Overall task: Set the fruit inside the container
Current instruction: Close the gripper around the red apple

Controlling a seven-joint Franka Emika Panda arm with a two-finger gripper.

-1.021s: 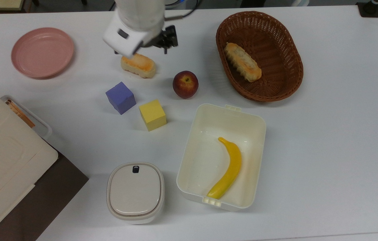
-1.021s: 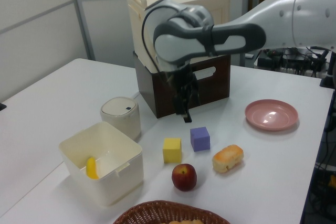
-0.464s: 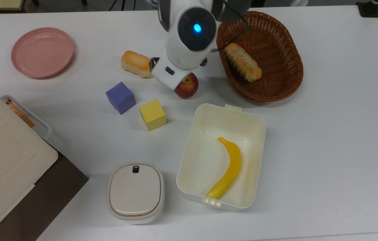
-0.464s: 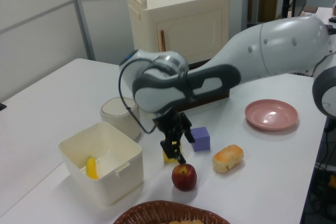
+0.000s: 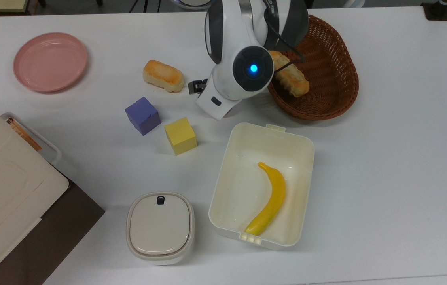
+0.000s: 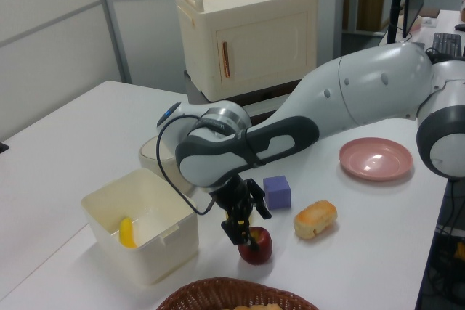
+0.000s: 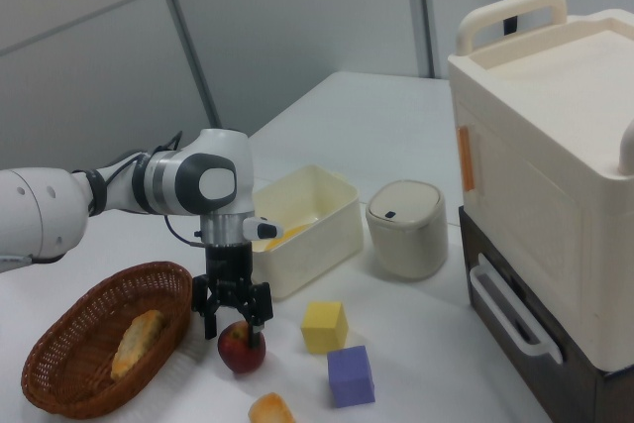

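Hand (image 7: 234, 327) spread wide, fingers straddling the dark-red apple (image 7: 241, 347) without closing on it. Apple resting on the white worktop (image 5: 385, 158), between wicker basket (image 7: 59, 364) and yellow cube (image 7: 324, 327) in the right view. Cream tub (image 5: 304, 158) near, holding a banana (image 5: 269, 200).

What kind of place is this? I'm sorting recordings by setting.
Probably a robotics lab: a white table laid out with toy-like food and coloured cubes, partition walls around it, and a desk with a keyboard behind.
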